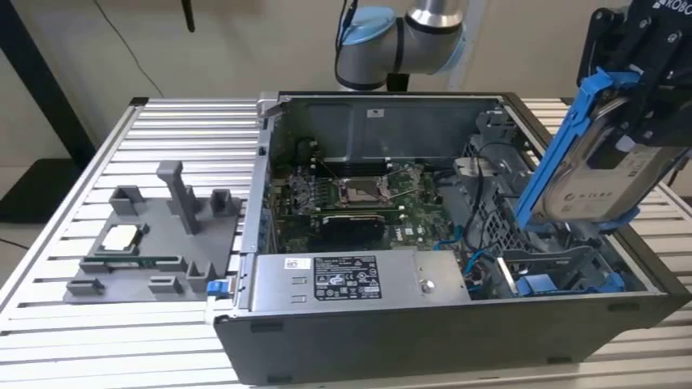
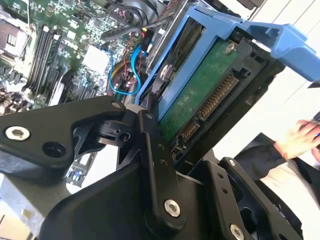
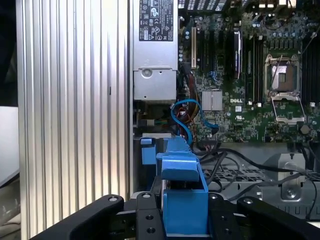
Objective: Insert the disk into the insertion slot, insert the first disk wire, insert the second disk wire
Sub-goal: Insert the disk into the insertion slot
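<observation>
My gripper (image 1: 640,113) is shut on the disk (image 1: 592,174), a silver-grey drive in a bright blue caddy. I hold it tilted on edge above the open computer case, at the exterior view's right. Below it lies the insertion slot (image 1: 562,271), a dark-grey bay with blue tabs, and the disk is clear of it. In the second wrist view the black fingers (image 2: 150,145) clamp the disk (image 2: 200,95), whose green underside and connector face the camera. The first wrist view shows the blue caddy (image 3: 182,195) between the fingers, above a blue tab (image 3: 148,151). A looped blue disk wire (image 3: 184,114) lies loose beside the bay.
Inside the case are the motherboard (image 1: 357,194) and a grey power-supply box (image 1: 346,279). A grey fixture (image 1: 162,239) with small parts sits on the ribbed metal table (image 1: 65,267) at the exterior view's left. A person's hand (image 2: 300,140) is at the second wrist view's right.
</observation>
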### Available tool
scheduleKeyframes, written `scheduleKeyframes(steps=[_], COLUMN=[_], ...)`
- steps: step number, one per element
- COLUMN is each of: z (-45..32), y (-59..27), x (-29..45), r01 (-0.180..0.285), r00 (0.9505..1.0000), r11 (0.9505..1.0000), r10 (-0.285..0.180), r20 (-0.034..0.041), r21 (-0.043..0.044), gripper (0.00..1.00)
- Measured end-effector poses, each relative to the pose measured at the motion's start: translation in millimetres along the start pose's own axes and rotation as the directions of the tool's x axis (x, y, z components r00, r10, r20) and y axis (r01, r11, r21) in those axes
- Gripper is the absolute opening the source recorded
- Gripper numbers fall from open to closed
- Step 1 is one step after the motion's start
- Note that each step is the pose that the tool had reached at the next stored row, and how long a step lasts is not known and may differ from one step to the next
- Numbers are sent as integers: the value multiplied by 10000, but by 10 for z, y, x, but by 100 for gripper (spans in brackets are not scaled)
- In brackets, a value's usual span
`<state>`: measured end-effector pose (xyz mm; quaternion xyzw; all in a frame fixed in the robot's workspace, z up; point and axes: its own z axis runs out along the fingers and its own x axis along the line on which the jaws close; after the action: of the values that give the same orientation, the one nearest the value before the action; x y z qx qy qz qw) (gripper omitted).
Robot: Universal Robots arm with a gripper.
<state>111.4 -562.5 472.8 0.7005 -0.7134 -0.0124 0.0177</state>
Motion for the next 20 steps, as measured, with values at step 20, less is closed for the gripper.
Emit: scheduleKeyframes(steps=[20], z=[169], y=[-8], x=[56], r01=[0], r00=[10000], r11=[10000], r10=[0], r20=[-1], r21=[0], gripper=[33])
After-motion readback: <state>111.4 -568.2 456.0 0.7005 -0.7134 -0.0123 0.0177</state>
